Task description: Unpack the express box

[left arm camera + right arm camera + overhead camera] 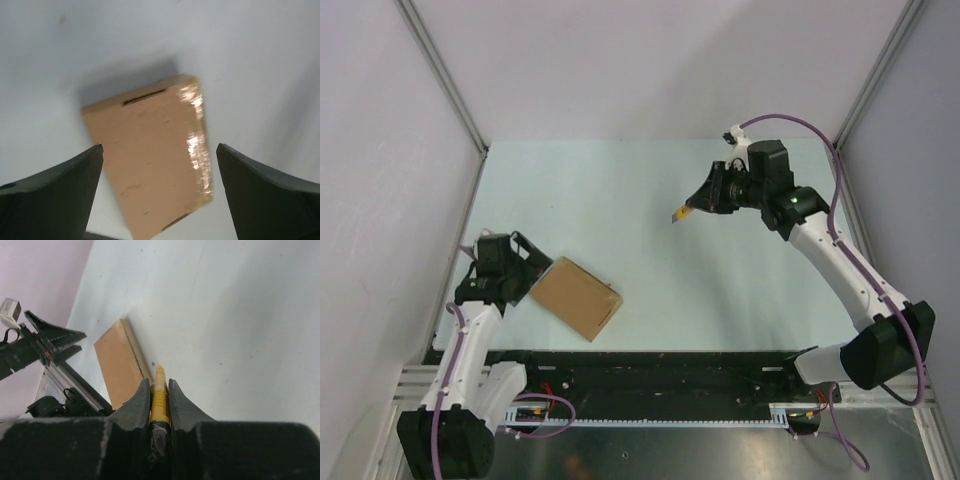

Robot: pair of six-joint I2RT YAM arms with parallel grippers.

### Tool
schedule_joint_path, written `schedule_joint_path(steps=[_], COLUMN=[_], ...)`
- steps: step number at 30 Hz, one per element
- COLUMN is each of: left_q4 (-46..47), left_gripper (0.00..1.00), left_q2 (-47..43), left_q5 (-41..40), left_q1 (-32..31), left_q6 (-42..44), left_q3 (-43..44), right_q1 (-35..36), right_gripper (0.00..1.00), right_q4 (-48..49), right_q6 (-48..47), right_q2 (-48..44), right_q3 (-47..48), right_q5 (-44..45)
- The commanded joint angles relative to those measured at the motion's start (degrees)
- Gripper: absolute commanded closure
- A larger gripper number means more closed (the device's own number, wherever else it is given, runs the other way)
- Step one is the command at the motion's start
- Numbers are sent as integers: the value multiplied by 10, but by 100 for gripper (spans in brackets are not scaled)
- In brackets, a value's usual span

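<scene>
The express box (577, 297), flat brown cardboard with its lid shut, lies on the pale table near the front left. It also shows in the left wrist view (150, 165), with shiny tape along its right edge, and in the right wrist view (117, 365). My left gripper (525, 262) is open and empty, just left of the box, its fingers (60, 192) spread less wide than the box. My right gripper (705, 200) is held up above the far right of the table and is shut on the yellow utility knife (159, 397), whose tip (677, 214) points toward the box.
Grey walls with metal frame posts close in the table on the left, back and right. A black rail (650, 372) runs along the near edge between the arm bases. The left arm (45, 337) shows at the left of the right wrist view.
</scene>
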Motion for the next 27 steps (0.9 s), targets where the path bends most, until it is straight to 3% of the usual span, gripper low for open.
schedule_joint_path(steps=[1,7,14,17,20,24,27], left_q4=[-50,-31,123,191,240,253,256], left_gripper=[1,2,27,33,36,39,45], left_q2=[-20,5,68,124,203,341,439], left_q5=[-45,-4,119,166,202,220,228], left_q1=[0,0,-1,-11,-53,-143,-171], left_q6=[-52,-87,-77,-60,-57,-38,-30], left_q3=[-54,-104,-147,-135,-100,9,92], right_q1=[-4,-12,-26,-30,-37,-51,-63], right_gripper=[100,100,100,100,100,100,100], right_q4=[31,46,35,30,30,29,33], right_q6=[-22,-14,-16,-21,-21,-15,-13], right_q2=[32,65,74,73,69,62,62], right_q3=[5,5,4,2,-5,-15,-24], right_q5=[-4,-20,-18,-8,3,8,16])
